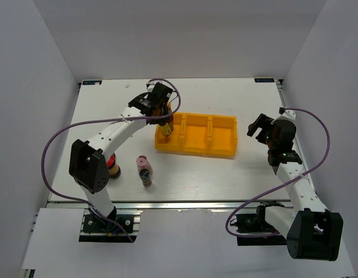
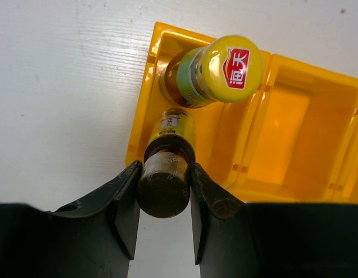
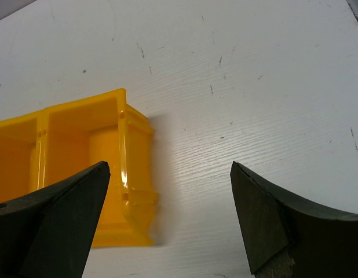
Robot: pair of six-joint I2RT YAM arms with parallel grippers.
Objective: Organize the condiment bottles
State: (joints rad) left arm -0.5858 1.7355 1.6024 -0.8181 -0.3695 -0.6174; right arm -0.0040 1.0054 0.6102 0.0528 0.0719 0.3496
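Observation:
My left gripper (image 2: pixel 164 174) is shut on the cap of a slim dark-capped bottle (image 2: pixel 172 124), whose body stands down inside the left compartment of the yellow tray (image 2: pixel 295 145). A second, yellow-capped bottle (image 2: pixel 225 69) stands in that same compartment, just beyond it. In the top view the left gripper (image 1: pixel 164 116) is over the tray's left end (image 1: pixel 161 145). A pink bottle and a dark-capped bottle (image 1: pixel 144 169) stand on the table in front of the tray. A red-capped bottle (image 1: pixel 113 168) shows partly behind the left arm. My right gripper (image 1: pixel 259 128) is open and empty, right of the tray.
The tray's middle (image 1: pixel 196 132) and right (image 1: pixel 221 134) compartments hold nothing. In the right wrist view the tray's right end (image 3: pixel 132 174) lies by the left finger, over bare white table (image 3: pixel 237 87). White walls enclose the table on three sides.

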